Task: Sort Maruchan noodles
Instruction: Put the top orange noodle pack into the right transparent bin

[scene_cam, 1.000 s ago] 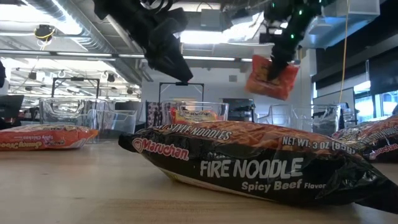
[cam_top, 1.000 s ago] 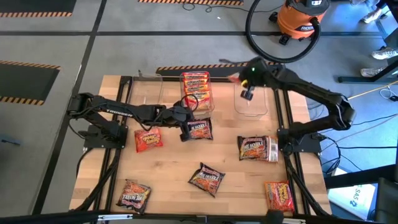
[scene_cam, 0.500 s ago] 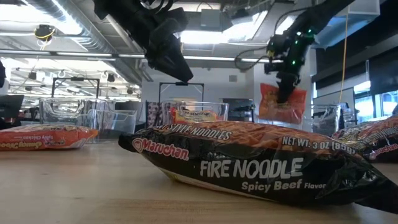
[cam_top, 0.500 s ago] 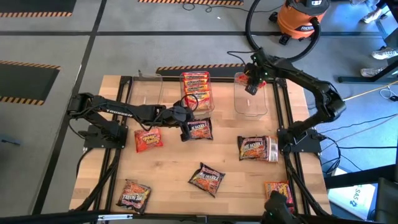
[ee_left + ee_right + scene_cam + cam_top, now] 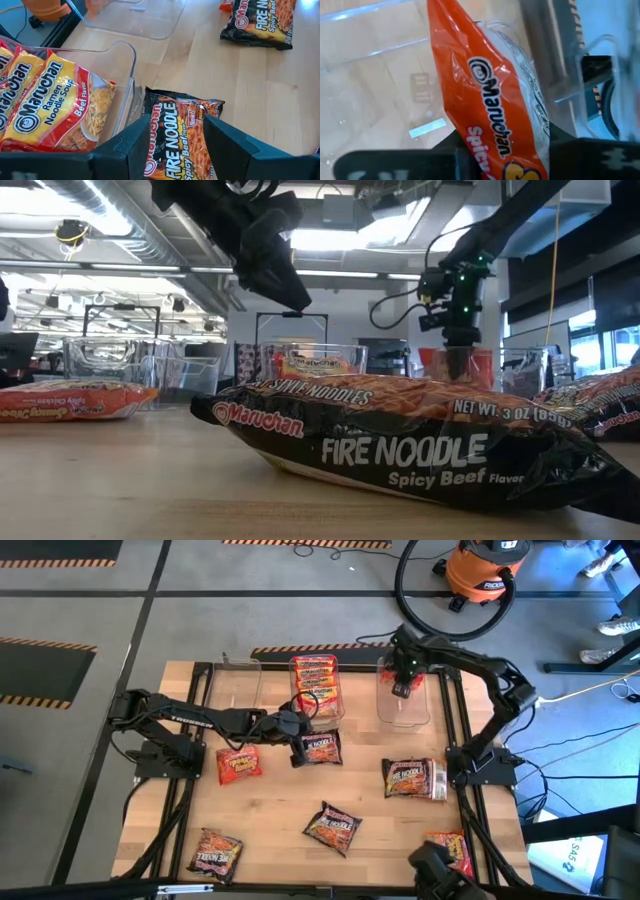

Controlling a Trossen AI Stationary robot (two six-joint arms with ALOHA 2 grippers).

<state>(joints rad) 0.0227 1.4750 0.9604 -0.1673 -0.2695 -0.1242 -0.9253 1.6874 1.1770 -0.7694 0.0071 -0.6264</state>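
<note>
Right hand (image 5: 402, 686) is down over the clear plastic tub (image 5: 404, 705) at the far right of the light wooden counter (image 5: 280, 810), fingers pinched on a glossy orange Maruchan packet (image 5: 492, 115). The packet hangs inside that tub, its walls all round it in the right wrist view, and in the low view its orange body (image 5: 457, 365) shows through the tub's wall below the hand.

Now take that right-hand tub as the mark. Just beside it, toward the left arm, sits the middle clear tub (image 5: 318, 688), stacked with red-and-yellow Maruchan beef ramen packets (image 5: 45, 107). Beyond that one stands a third clear tub (image 5: 236, 686).

Left hand (image 5: 297, 745) is raised at the near corner of the middle tub, fingers (image 5: 127, 150) spread apart above a dark purple-black Fire Noodle packet (image 5: 176, 132) lying flat on the counter. The fingers hover well above it; they do not touch it.

Nearer than the right-hand tub lies another dark Fire Noodle packet (image 5: 414, 779), flat on the wood. Toward the middle of the counter is a third dark packet (image 5: 332, 827), turned at an angle. An orange-red packet (image 5: 239, 765) lies beside the left hand, on the side away from the right-hand tub. At the near edge lie a dark packet (image 5: 214, 853) on the left arm's side and an orange packet (image 5: 456, 848) on the right arm's side.
</note>
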